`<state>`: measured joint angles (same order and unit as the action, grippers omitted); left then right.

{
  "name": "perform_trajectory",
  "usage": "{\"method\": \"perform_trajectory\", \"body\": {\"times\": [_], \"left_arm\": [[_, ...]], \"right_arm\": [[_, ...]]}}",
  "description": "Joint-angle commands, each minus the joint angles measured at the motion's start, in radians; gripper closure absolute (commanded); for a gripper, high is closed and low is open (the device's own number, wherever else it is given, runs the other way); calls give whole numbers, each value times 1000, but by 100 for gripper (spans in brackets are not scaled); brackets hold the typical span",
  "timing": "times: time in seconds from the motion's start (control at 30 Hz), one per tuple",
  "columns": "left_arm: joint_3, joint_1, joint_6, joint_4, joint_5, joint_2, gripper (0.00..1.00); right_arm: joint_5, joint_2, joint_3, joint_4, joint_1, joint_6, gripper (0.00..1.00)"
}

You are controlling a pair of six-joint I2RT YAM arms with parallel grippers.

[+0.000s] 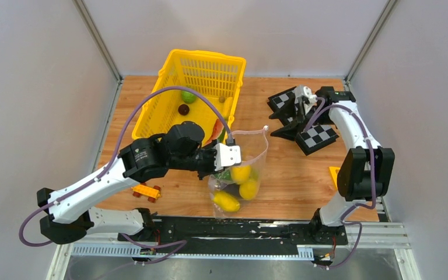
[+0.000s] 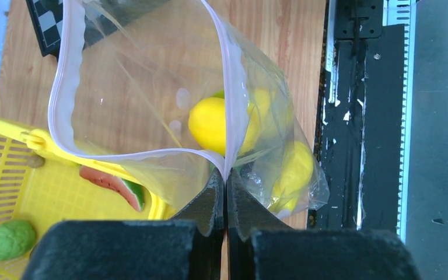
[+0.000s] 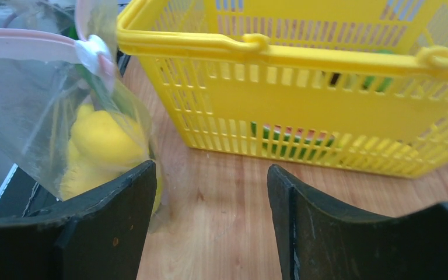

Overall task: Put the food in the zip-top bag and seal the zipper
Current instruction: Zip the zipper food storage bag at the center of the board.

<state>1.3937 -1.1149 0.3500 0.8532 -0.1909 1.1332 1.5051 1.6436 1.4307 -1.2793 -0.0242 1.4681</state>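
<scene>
Operator: How much of the food is inside the zip-top bag [image 1: 251, 149] at this point?

Observer: At least three yellow lemons [image 1: 240, 173] lie at its bottom, with something green among them that I cannot identify. The bag stands near the middle of the table [image 1: 303, 181], just right of the near corner of the basket [image 1: 169, 70].

Operator: What is left outside?

Observer: In the basket I see a watermelon slice [image 2: 114, 184] at the near end, and farther back a green ball [image 1: 188, 96], a dark ball [image 1: 183, 109] and one more piece too small to name. I see no eggplant or long pods in any view.

Operator: And the arms?

Observer: On the left side, the left gripper [image 2: 226, 181] is clamped tight on the bag's rim, right at the zipper [image 2: 64, 76], and holds the mouth up and wide open. Over to the right, the right gripper [image 3: 210, 221] has its fingers spread with nothing between them. It sits above the chequerboards [image 1: 318, 137], with its fingertips close beside the bag.

Operator: So sealing has not begun?

Observer: No, the pink strip gapes in a broad loop. I judge the loading about half done: the basket pieces have to go in, and then the zipper has to be pressed shut along its length. An orange toy car [image 1: 146, 191] at the near left is not food.
</scene>
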Motion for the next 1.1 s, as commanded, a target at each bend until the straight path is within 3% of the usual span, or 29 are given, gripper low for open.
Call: {"method": "perform_trajectory", "body": {"times": [0.0, 0.47, 0.97, 1.07], "left_arm": [[-7, 3, 10, 1, 6, -37, 100], [-31, 4, 14, -27, -46, -82, 100], [-51, 4, -6, -29, -16, -125, 100], [-63, 4, -10, -29, 1, -145, 100]], "right_arm": [[145, -11, 44, -328, 70, 374, 30], [143, -36, 115, -326, 197, 354, 25], [121, -32, 99, -326, 202, 324, 67], [117, -37, 97, -325, 200, 321, 81]]}}
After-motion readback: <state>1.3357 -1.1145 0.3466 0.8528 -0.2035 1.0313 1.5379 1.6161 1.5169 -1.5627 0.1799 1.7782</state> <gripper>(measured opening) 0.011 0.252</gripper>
